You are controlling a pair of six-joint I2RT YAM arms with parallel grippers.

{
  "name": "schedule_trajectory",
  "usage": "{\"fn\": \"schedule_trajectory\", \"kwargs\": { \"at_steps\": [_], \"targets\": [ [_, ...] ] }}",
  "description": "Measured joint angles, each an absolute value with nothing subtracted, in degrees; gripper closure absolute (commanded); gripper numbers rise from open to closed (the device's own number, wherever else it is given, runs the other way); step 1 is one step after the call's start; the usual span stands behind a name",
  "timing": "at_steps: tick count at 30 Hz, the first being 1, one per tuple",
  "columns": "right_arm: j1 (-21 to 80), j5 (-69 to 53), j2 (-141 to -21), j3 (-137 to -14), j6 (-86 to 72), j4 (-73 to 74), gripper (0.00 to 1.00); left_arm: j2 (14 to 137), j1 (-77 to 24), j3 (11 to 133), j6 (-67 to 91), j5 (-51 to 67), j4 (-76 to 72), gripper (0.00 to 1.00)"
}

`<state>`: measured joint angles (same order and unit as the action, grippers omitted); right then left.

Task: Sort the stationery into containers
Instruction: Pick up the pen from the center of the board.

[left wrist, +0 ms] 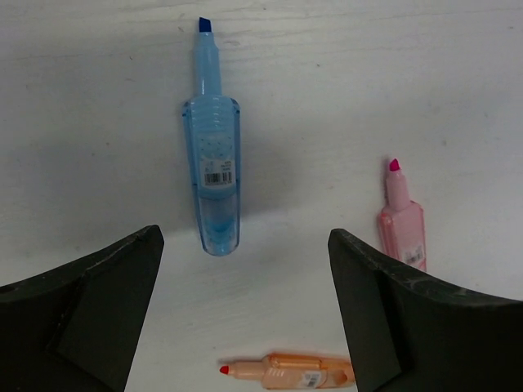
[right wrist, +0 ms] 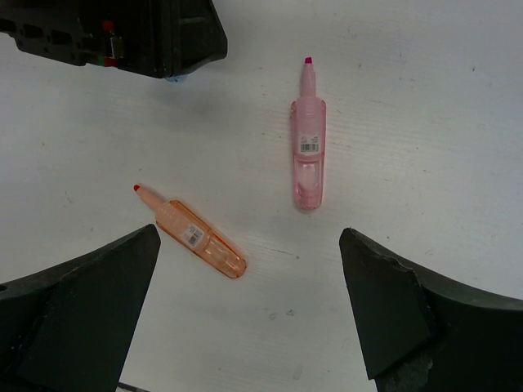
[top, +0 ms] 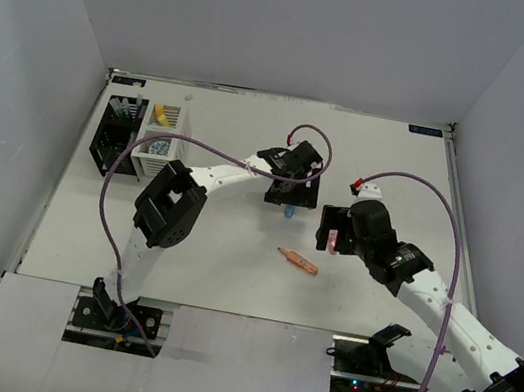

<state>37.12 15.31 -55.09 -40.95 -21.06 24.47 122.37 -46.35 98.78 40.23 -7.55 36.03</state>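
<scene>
L gripper [left wrist: 244, 249] jaws apart over tail of blue marker [left wrist: 212, 180], mid-table; R gripper [right wrist: 250, 237] jaws apart over pink marker [right wrist: 308, 151], orange marker [right wrist: 196, 237] to its left. Risk: L pinches tail only, marker squirts out; arms near, may clash. Far left: black organizer [top: 99, 142], white organizer [top: 183, 136].

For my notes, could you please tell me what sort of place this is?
Probably a robotics lab cell: plain white wall panels enclose a white table with two purple-cabled robot arms.

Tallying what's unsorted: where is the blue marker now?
Left wrist view: the blue marker lies on the table just ahead of the open left gripper, left of the pink marker.
</scene>
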Motion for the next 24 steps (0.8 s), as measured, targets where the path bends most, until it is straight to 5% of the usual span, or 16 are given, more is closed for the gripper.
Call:
{"fn": "schedule_trajectory", "kwargs": {
  "at_steps": [24],
  "targets": [
    [36.7,16.4,-54.6,-40.6,-21.3,24.8,0.02,127.6,-47.2,100.6,38.4,-14.3,37.5,0.39]
  ]
}}
